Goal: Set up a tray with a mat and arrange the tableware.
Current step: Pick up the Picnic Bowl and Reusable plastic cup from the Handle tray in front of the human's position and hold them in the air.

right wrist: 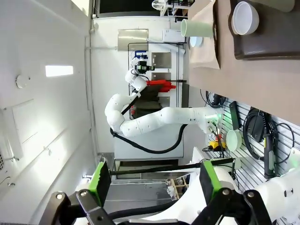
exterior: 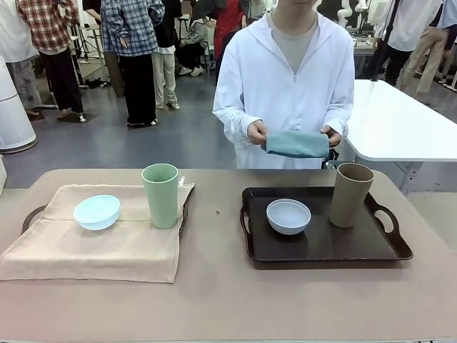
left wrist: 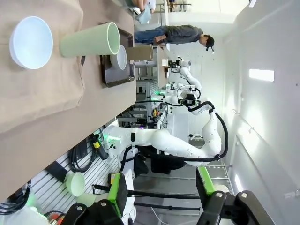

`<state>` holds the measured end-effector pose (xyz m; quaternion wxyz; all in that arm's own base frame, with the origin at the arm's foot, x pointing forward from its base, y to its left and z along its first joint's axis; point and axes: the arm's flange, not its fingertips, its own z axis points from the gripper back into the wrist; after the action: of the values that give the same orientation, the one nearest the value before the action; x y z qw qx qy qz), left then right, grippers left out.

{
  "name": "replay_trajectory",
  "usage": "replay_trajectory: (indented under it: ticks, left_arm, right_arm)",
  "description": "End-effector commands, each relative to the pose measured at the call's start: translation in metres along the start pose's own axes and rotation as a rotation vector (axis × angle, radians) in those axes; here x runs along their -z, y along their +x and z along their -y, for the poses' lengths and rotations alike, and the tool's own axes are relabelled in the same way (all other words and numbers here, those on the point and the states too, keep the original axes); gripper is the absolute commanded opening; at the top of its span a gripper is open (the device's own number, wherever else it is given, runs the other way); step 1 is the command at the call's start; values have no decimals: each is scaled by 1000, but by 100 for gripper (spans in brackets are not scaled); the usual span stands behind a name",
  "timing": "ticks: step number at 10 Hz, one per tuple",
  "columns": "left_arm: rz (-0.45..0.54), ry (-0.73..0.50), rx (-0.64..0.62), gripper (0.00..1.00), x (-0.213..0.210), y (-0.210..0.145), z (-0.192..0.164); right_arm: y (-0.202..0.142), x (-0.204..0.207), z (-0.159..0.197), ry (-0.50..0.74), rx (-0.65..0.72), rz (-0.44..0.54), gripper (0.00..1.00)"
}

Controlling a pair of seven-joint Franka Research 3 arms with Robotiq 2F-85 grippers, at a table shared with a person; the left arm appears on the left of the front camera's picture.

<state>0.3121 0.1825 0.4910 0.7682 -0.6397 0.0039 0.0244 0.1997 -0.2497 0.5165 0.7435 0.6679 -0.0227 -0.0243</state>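
Beige tabletop (exterior: 221,300) fronts a crowded room (exterior: 193,136) (left pincer (left wrist: 161,174), right pincer (right wrist: 153,165) both agape).

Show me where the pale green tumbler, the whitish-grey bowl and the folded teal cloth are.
Pale green tumbler (exterior: 161,204): front view, middle of its side wall.
Whitish-grey bowl (exterior: 288,214): front view, inner hollow of the bowl.
Folded teal cloth (exterior: 298,144): front view, centre of its front face.

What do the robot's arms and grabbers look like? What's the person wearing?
The left arm and right arm are white, with black cables. The left gripper and right gripper are black with green pads. The person wears a white zip-up jacket with long sleeves.
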Motion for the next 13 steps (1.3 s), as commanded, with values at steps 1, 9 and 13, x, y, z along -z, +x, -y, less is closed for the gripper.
replay_trajectory:
  ticks: [1,9,13]
  left_arm:
    - [4,-5,9,79,-3,-6,0]
    - [4,-5,9,79,-3,-6,0]
    - [-152,191,12,79,87,-2,58]
  right_arm:
    - [-2,0,-2,3,-14,-3,100]
    - [-2,0,-2,3,-14,-3,100]
    - [34,20,-22,-68,-272,-77,100]
